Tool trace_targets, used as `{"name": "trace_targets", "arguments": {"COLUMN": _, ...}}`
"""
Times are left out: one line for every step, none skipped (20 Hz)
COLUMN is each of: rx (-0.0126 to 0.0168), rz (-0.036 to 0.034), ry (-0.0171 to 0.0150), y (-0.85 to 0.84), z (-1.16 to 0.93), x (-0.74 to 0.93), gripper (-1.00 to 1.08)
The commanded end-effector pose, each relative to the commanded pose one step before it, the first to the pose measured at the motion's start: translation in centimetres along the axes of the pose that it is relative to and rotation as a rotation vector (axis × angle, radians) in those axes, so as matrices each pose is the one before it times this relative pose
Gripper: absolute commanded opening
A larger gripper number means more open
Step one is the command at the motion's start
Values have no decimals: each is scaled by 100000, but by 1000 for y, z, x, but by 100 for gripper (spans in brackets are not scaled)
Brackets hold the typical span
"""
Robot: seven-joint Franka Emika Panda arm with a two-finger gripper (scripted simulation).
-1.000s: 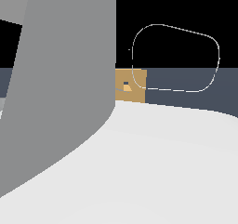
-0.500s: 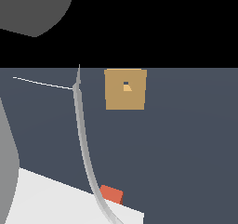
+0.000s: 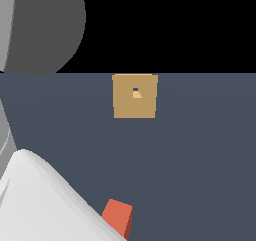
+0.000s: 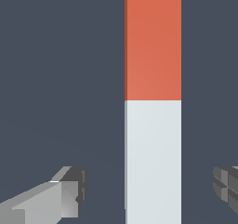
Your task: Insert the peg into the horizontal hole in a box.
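In the wrist view the gripper (image 4: 148, 190) stands wide open, holding nothing — one grey finger (image 4: 69, 193) to one side and the other finger (image 4: 227, 187) to the opposite side, with the peg (image 4: 153, 102) lying lengthwise between them and clear of both. The peg is a slim bar in two colours: its orange-red half (image 4: 153, 42) runs away from the fingers, and its pale white-grey half (image 4: 153, 162) sits in the gap between the fingertips, nearer the second finger than the first. It rests on a dark slate floor (image 4: 56, 79). In the exterior view only an orange-red end shows beside the pale robot arm (image 3: 40, 200) — well apart from the tan box (image 3: 134, 105), whose small square hole (image 3: 136, 92) sits in its face.
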State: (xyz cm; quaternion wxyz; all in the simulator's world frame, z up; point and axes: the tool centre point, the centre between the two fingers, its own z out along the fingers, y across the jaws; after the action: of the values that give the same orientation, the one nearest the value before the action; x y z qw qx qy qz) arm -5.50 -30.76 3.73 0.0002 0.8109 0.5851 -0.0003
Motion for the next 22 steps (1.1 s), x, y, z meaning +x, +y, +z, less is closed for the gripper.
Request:
{"name": "trace_targets", "arguments": {"rx": 23, "rz": 26, "ry": 37, "y": -22, "z": 1184, "x": -16, "gripper": 100}}
{"name": "trace_targets", "arguments": {"rx": 0, "rz": 0, "ry": 0, "y": 13, "z": 327, "x": -4, "gripper": 100}}
{"name": "trace_targets", "arguments": {"rx": 0, "rz": 0, "ry": 0, "y": 21, "z": 254, "x": -7, "gripper": 100}}
{"name": "trace_targets", "arguments": {"rx": 0, "rz": 0, "ry": 0, "y": 28, "z": 182, "x": -9, "gripper": 100}}
{"name": "trace_targets", "arguments": {"rx": 0, "rz": 0, "ry": 0, "y": 33, "z": 113, "x": -11, "gripper": 100}}
{"name": "trace_targets", "arguments": {"rx": 0, "rz": 0, "ry": 0, "y": 31, "z": 53, "x": -10, "gripper": 100}}
{"name": "trace_targets", "arguments": {"rx": 0, "rz": 0, "ry": 0, "y": 13, "z": 12, "x": -4, "gripper": 100}}
{"name": "trace_targets", "arguments": {"rx": 0, "rz": 0, "ry": 0, "y": 0, "z": 0, "x": 0, "gripper": -100}}
{"name": "trace_targets", "arguments": {"rx": 0, "rz": 0, "ry": 0, "y": 0, "z": 0, "x": 0, "gripper": -100}}
{"name": "trace_targets", "arguments": {"rx": 0, "rz": 0, "ry": 0, "y": 0, "z": 0, "x": 0, "gripper": -100}}
{"name": "trace_targets", "arguments": {"rx": 0, "rz": 0, "ry": 0, "y": 0, "z": 0, "x": 0, "gripper": -100}}
{"name": "trace_targets", "arguments": {"rx": 0, "rz": 0, "ry": 0, "y": 0, "z": 0, "x": 0, "gripper": -100}}
{"name": "trace_targets", "arguments": {"rx": 0, "rz": 0, "ry": 0, "y": 0, "z": 0, "x": 0, "gripper": -100}}
{"name": "trace_targets", "arguments": {"rx": 0, "rz": 0, "ry": 0, "y": 0, "z": 0, "x": 0, "gripper": -100}}
{"name": "trace_targets", "arguments": {"rx": 0, "rz": 0, "ry": 0, "y": 0, "z": 0, "x": 0, "gripper": -100}}
{"name": "trace_targets", "arguments": {"rx": 0, "rz": 0, "ry": 0, "y": 0, "z": 0, "x": 0, "gripper": -100}}
{"name": "trace_targets", "arguments": {"rx": 0, "rz": 0, "ry": 0, "y": 0, "z": 0, "x": 0, "gripper": -100}}
{"name": "trace_targets", "arguments": {"rx": 0, "rz": 0, "ry": 0, "y": -4, "z": -12, "x": 10, "gripper": -100}}
{"name": "trace_targets", "arguments": {"rx": -18, "rz": -56, "ry": 36, "y": 5, "z": -19, "x": 57, "gripper": -100}}
{"name": "trace_targets", "arguments": {"rx": -3, "rz": -138, "ry": 5, "y": 12, "z": -35, "x": 153, "gripper": -100}}
{"name": "trace_targets", "arguments": {"rx": 0, "rz": -207, "ry": -1, "y": 17, "z": -57, "x": 241, "gripper": -100}}
{"name": "trace_targets", "arguments": {"rx": 0, "rz": -293, "ry": -2, "y": 24, "z": -80, "x": 340, "gripper": -100}}
